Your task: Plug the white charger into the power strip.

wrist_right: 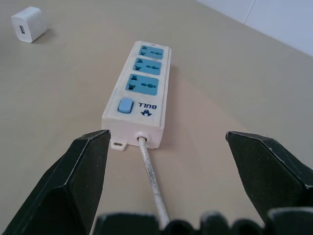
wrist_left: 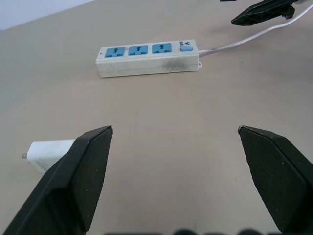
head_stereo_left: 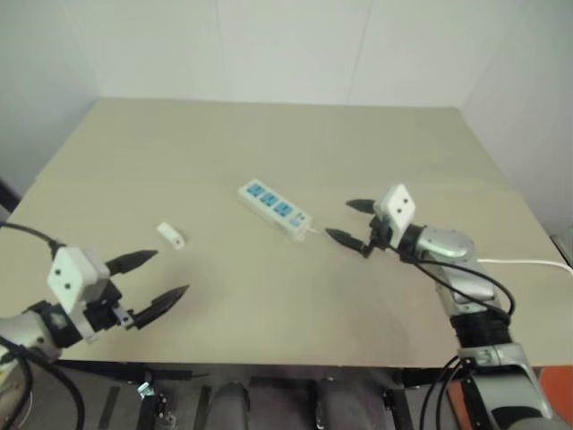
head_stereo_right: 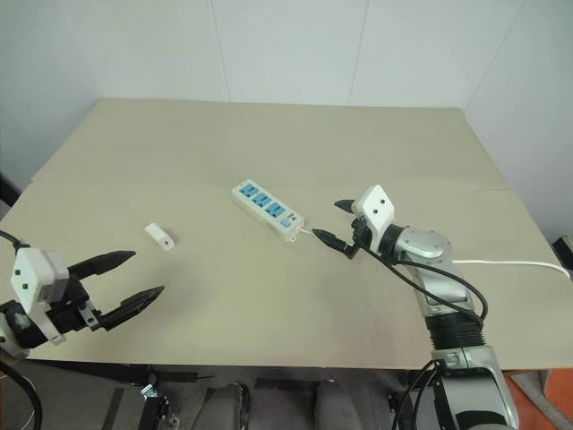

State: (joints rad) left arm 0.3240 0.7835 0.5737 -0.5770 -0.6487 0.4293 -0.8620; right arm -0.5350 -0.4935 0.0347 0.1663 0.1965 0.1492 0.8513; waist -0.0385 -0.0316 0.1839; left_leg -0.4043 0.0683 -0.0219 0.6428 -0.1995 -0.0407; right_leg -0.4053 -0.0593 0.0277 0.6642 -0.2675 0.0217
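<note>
My left gripper (head_stereo_left: pixel 152 280) hangs over the near left part of the table (head_stereo_left: pixel 269 134), its two black fingers spread wide with nothing between them. Just ahead of those jaws and a little toward their left finger (wrist_left: pixel 73 171) lies the white charger (head_stereo_left: pixel 171 235), flat on its side on the table, touching neither finger. In my left wrist view the charger (wrist_left: pixel 49 152) peeks out from behind that left finger, metal prongs pointing away from the strip.

Farther ahead of my left jaws, well apart from them, lies the power strip (head_stereo_left: pixel 275 208), a long white bar with three blue socket faces (wrist_left: pixel 138 49) in a row, all of them empty. It lies at a slant across the middle of the table, between my two grippers, with the charger well apart from it.

The strip's switch end, with its small blue switch (wrist_right: pixel 125 105), points toward my right gripper (head_stereo_left: pixel 351 221). The thin white cord (wrist_right: pixel 151 176) leaves that end and runs straight in between my right jaws, which stand wide open and hold nothing, with the strip just beyond their tips. Neither right finger (wrist_right: pixel 73 186) touches the strip. Behind my right arm the cord (head_stereo_left: pixel 528 263) trails off to the right table edge.
</note>
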